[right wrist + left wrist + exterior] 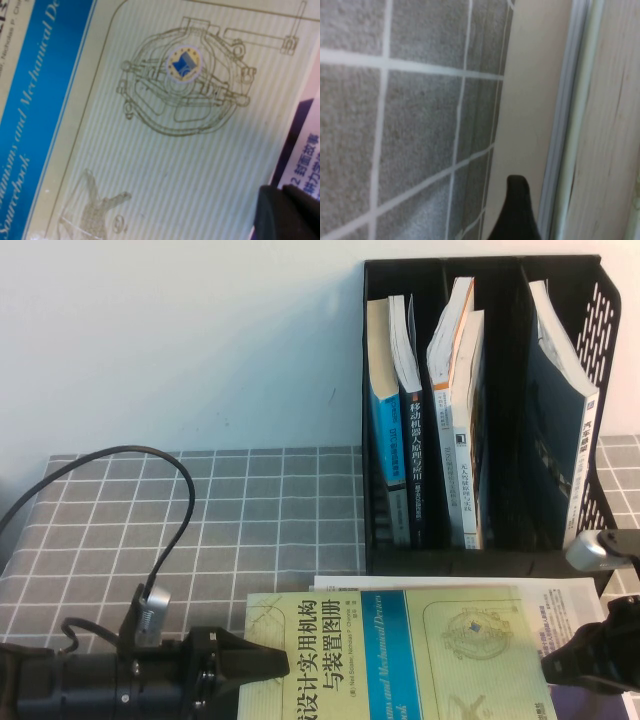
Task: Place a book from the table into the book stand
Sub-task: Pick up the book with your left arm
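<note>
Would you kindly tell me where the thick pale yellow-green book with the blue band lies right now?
In the high view, the pale yellow-green book lies flat at the table's near edge, before the black book stand, between the left gripper and right gripper.

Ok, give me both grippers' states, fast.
Left gripper: open, at the book's left edge, holding nothing.
Right gripper: at the book's right edge, closed.

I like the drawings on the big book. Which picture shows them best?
The right wrist view: the book fills it, so the machine drawings look big and clear. The high view shows part of the cover lying between the left end effector and right end effector, drawings small. The left wrist view shows only its edge.
</note>
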Robot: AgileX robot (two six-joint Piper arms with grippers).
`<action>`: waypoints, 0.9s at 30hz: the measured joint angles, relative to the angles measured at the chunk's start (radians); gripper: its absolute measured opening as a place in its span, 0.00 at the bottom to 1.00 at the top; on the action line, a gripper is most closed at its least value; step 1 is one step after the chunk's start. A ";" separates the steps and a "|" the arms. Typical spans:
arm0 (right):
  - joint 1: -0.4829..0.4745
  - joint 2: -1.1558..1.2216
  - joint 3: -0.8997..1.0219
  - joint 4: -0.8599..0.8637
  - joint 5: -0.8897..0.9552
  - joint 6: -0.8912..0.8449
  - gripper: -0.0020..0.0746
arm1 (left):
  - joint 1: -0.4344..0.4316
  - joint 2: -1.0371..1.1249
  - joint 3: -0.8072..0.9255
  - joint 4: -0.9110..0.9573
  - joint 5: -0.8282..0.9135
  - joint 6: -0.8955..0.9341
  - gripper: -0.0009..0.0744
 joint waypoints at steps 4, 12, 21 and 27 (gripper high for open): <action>0.002 0.000 0.000 0.000 -0.002 -0.002 0.02 | 0.000 0.000 0.000 0.021 0.000 -0.011 0.67; 0.002 0.000 0.000 0.000 -0.002 -0.010 0.02 | 0.000 0.000 0.000 0.025 0.002 -0.027 0.66; 0.002 0.000 0.000 0.000 -0.002 -0.018 0.02 | 0.000 0.000 0.000 0.023 -0.001 -0.029 0.49; 0.003 0.000 -0.003 0.015 -0.002 -0.034 0.02 | 0.000 0.000 -0.002 0.029 -0.003 -0.029 0.37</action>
